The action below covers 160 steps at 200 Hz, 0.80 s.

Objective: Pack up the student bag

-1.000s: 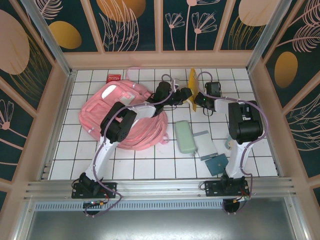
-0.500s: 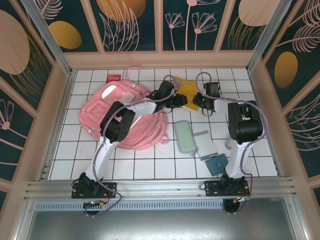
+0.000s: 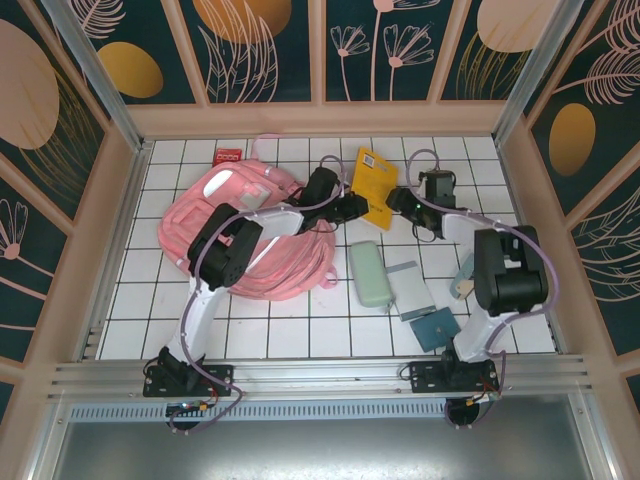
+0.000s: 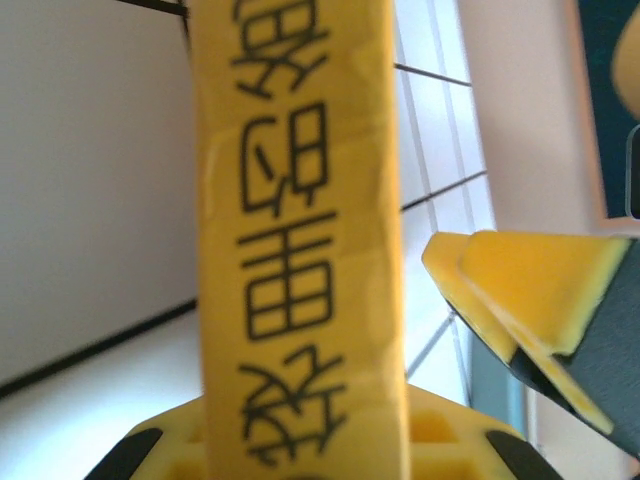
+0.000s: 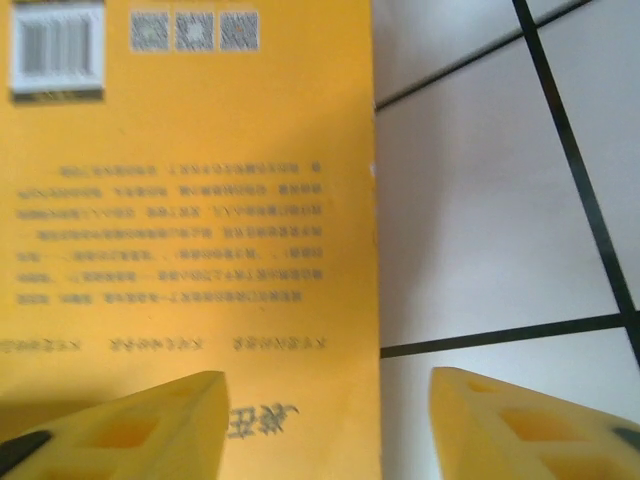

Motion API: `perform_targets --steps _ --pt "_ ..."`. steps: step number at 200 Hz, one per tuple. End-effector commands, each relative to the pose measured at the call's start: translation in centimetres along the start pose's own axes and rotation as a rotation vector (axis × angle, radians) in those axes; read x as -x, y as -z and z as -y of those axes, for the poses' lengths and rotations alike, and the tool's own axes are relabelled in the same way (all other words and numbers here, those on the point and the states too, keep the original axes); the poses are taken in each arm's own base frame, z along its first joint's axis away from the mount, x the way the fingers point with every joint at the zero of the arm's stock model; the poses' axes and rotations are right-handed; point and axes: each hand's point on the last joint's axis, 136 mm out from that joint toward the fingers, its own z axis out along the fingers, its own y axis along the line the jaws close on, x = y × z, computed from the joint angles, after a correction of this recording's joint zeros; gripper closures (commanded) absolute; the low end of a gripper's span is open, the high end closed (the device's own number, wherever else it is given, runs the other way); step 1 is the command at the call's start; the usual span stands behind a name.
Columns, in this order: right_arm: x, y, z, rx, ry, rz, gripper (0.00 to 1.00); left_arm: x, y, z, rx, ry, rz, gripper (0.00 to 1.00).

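**Top view.** Pink student bag slumped on the white-tiled desk, left of centre, with the left arm stretched across it. Just right of the bag, left pincer pinching the lower left edge of a yellow book. Book raised off the tiles, back cover toward the camera, long axis running top to bottom of the frame with a slight lean. Right pincer just beside the book's lower right edge, spread, not gripping. Bag directly left of the book in the frame, so left arm judged the nearer one, and a leftward carry looks the natural move. Bag opening not made out here. Pale green case lower in the frame, well apart.

**Left wrist view.** Spine of the yellow book, printed in black characters, running up the middle of the frame. Squeezed at the bottom between the left pincer's two yellow fingers. One finger of the other pincer at the right edge, apart from the spine.

**Right wrist view.** Right pincer wide apart, fingers at lower left and lower right. Back cover of the yellow book, with its barcode, covering the left half, its edge falling between the two fingers. Bare desk tile to the right. No grip seen.
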Motion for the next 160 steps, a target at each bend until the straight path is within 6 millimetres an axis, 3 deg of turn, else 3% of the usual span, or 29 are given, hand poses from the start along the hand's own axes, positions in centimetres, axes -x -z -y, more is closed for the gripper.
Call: perform_targets --steps 1,39,99,160 --pt "0.9 2.4 -3.1 0.179 -0.035 0.042 0.39 3.2 4.8 10.1 -0.293 -0.122 0.123 1.00" --pt "0.9 4.9 -5.9 0.360 -0.059 0.051 0.35 2.3 8.0 13.9 -0.431 -0.136 0.109 1.00" --pt "2.3 7.9 -7.5 0.512 -0.040 0.070 0.32 0.3 10.3 15.4 -0.500 -0.162 0.059 1.00" --pt "1.9 9.9 -10.3 0.704 -0.011 0.015 0.27 -0.1 10.4 15.9 -0.539 -0.175 0.020 1.00"
